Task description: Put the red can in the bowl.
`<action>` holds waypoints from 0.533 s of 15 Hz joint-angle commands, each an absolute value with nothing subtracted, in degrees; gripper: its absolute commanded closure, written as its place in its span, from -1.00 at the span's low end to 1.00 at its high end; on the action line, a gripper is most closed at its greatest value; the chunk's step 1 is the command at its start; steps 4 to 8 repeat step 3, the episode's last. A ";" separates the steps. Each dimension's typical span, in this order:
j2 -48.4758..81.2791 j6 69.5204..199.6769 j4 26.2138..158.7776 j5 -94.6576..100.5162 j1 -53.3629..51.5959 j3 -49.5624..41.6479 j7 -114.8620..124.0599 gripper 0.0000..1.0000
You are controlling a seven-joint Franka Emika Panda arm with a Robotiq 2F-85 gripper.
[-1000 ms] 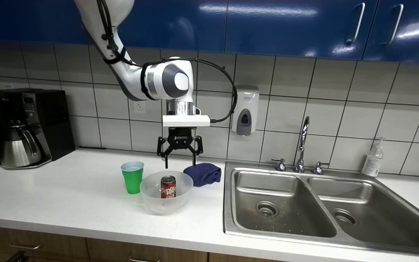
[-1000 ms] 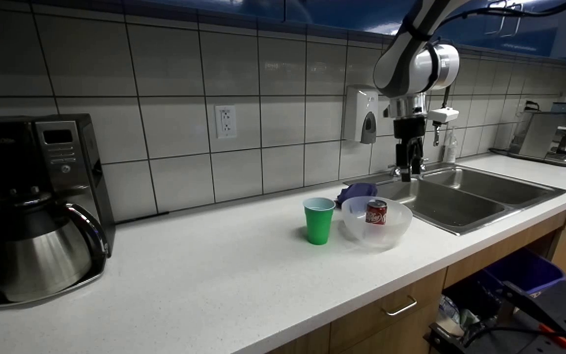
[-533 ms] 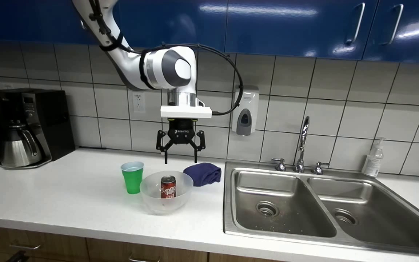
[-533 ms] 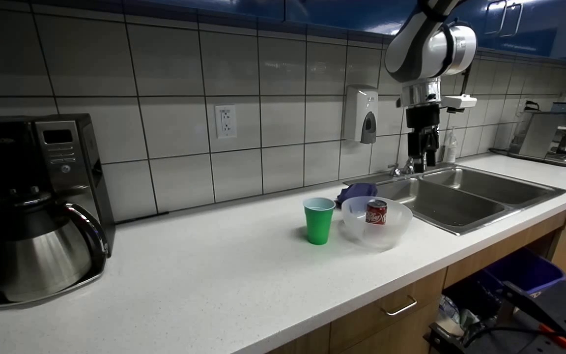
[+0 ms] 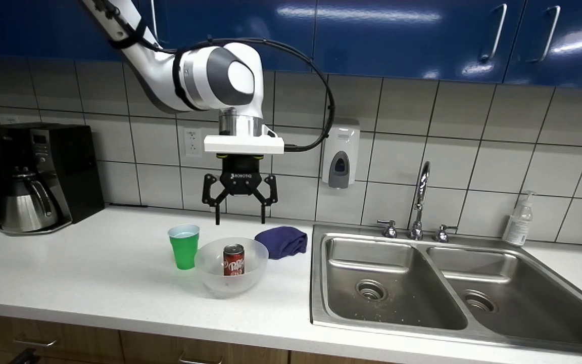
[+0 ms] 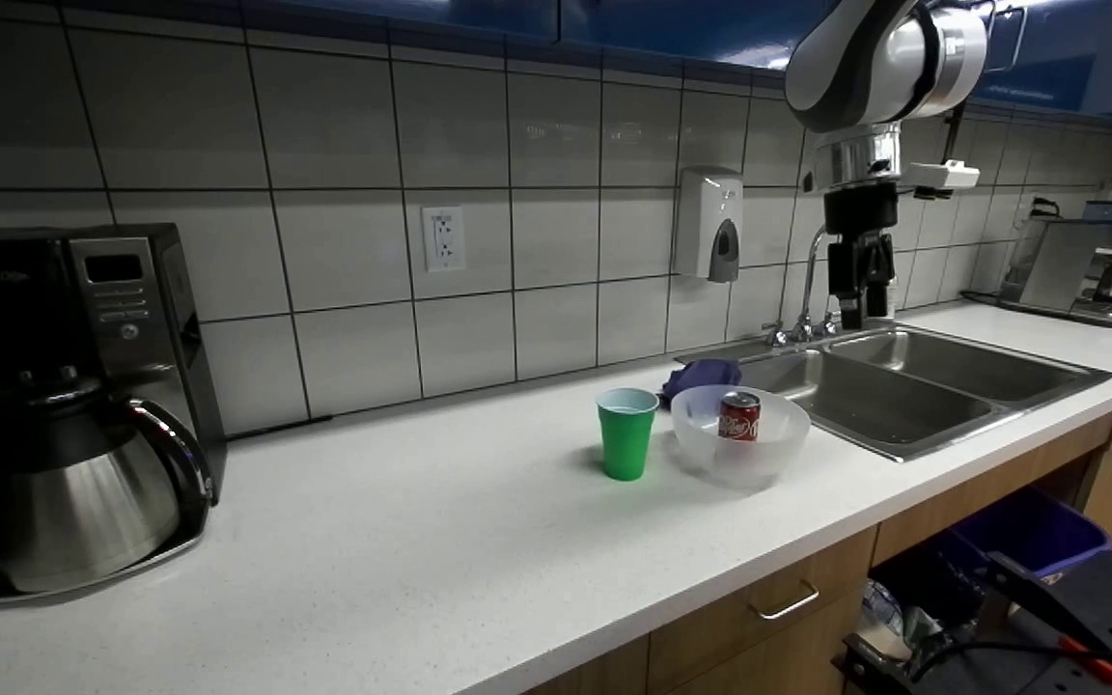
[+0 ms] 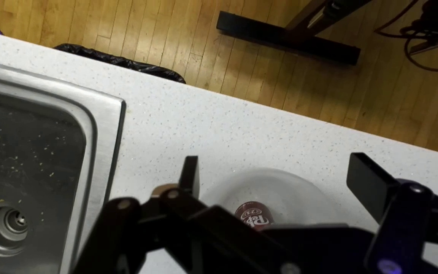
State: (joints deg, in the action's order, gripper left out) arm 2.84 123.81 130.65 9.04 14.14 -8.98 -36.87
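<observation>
The red can (image 5: 234, 263) stands upright inside the translucent whitish bowl (image 5: 207, 280) on the counter. Both also show in an exterior view, the can (image 6: 739, 417) inside the bowl (image 6: 778, 449). My gripper (image 5: 240, 221) is open and empty. It hangs above and in front of the bowl, apart from it and the can. In the wrist view the spread fingers (image 7: 275, 167) frame the bowl (image 7: 299, 194). There the red can (image 7: 254, 214) shows only in part, its rest hidden by the gripper's linkage.
A green cup (image 5: 185, 250) stands beside the bowl. A dark blue cloth (image 5: 283, 242) lies behind it, near the sink edge (image 5: 317, 283). A soap dispenser (image 5: 340, 156) and faucet (image 5: 421, 202) are at the wall. A coffee maker (image 5: 48, 177) stands farther along the counter.
My open gripper has risen. It has shifted slightly left in an exterior view, where it looks larger, and right in an exterior view. The can, bowl, cup and cloth have not moved.
</observation>
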 commanded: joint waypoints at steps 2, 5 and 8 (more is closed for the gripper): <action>1.35 122.20 131.54 9.02 13.12 -9.81 -36.67 -1.00; 1.01 122.06 131.78 9.02 13.04 -9.82 -36.64 -1.00; 1.01 122.06 131.78 9.02 13.04 -9.82 -36.64 -1.00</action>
